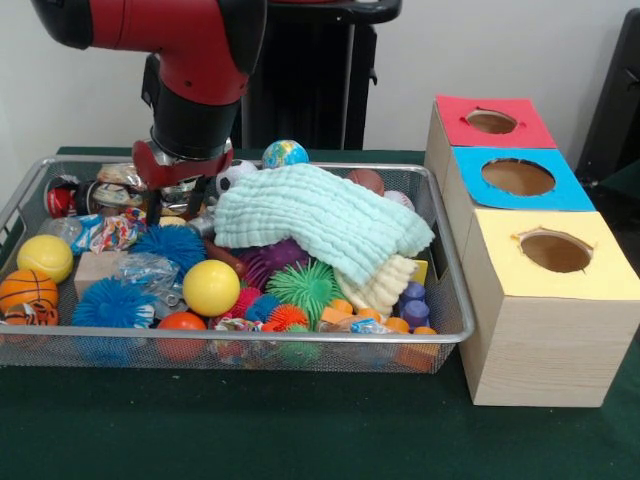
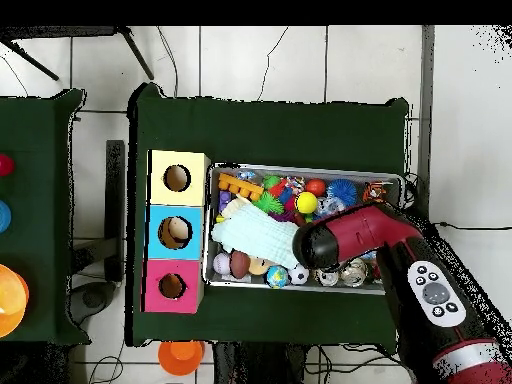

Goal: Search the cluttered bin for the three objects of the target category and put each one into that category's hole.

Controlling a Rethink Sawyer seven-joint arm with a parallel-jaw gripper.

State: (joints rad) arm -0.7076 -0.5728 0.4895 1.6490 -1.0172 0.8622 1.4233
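The silver wire-mesh bin [image 1: 300, 340] sits on the green table, full of toys; it also shows in the overhead view [image 2: 300, 166]. My gripper [image 1: 178, 205] is down in the bin's back left part, among wrapped and shiny toys, beside a black-and-white ball [image 1: 236, 175]. In the overhead view my arm [image 2: 345, 240] covers it. A pale green cloth [image 1: 320, 220] lies over the middle toys. Around it are a yellow ball [image 1: 211, 287], blue spiky balls [image 1: 168, 245], a green spiky ball [image 1: 303, 285], a globe ball [image 1: 285, 154] and an orange basketball [image 1: 27, 293].
Three wooden boxes stand to the bin's right, each with a hole in a coloured top: red [image 1: 491, 121], blue [image 1: 517, 177], yellow [image 1: 556, 251]. In the overhead view an orange bowl [image 2: 10, 300] sits on a second table at the left.
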